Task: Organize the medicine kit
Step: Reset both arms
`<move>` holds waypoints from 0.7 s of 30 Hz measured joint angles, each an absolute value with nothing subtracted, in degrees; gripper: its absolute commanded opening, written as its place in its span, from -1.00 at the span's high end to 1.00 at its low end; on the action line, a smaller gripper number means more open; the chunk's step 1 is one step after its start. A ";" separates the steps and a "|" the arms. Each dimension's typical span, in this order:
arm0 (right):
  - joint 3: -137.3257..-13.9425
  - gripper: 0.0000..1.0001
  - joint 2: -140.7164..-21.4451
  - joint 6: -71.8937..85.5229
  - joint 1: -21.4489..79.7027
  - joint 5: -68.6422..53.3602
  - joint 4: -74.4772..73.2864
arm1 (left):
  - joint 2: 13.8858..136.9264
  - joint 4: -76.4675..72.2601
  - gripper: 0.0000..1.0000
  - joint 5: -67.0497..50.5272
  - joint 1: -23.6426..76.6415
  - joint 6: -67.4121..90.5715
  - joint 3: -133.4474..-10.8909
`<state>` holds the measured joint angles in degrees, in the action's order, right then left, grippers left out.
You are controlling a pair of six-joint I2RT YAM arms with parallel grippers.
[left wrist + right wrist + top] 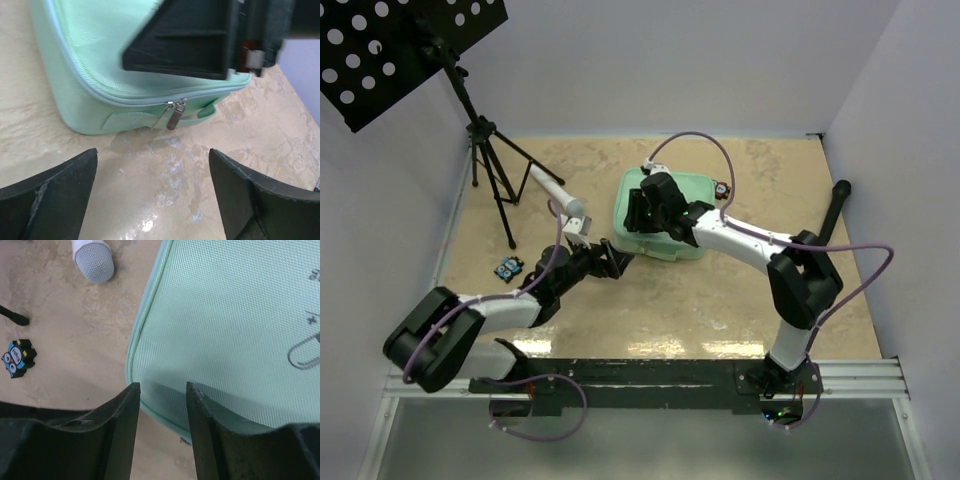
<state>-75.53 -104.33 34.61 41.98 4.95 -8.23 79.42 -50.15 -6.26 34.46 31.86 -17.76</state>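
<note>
Mint-green soft zip medicine kit (pixel 692 190) with rounded corners lies flat just above the middle of your top view, on the beige marbled table (pixel 760 170), its zip closed along the side your left wrist camera sees. Your right gripper (pixel 642 215) hangs over the left part of the lid, fingers parted by a narrow gap and holding nothing, while your left gripper (pixel 617 262) sits low by the kit's lower-left corner, fingers spread wide and facing the two metal zip pulls (pixel 172 115). Left of the kit you see a white-and-grey cylinder (pixel 555 190) and, lower, a small black-and-blue gadget (pixel 508 268).
</note>
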 measured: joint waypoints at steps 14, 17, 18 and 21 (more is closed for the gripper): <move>-56.14 0.10 -67.94 29.65 41.93 13.04 -3.33 | 58.67 -5.54 -1.00 15.92 31.51 36.34 -31.79; -49.19 0.08 -59.61 29.04 41.93 16.12 -0.54 | 57.49 2.17 -1.00 19.64 31.51 37.06 -33.95; -47.51 0.07 -57.63 28.95 41.93 17.10 -0.16 | 56.99 3.84 -1.00 20.32 31.51 37.23 -34.09; -41.39 0.06 -50.68 28.88 41.93 19.94 1.61 | 55.00 8.88 -1.00 22.13 31.44 38.02 -34.20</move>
<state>-41.39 -50.68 28.88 41.93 19.94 1.61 55.00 8.88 22.13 31.44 38.02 -34.20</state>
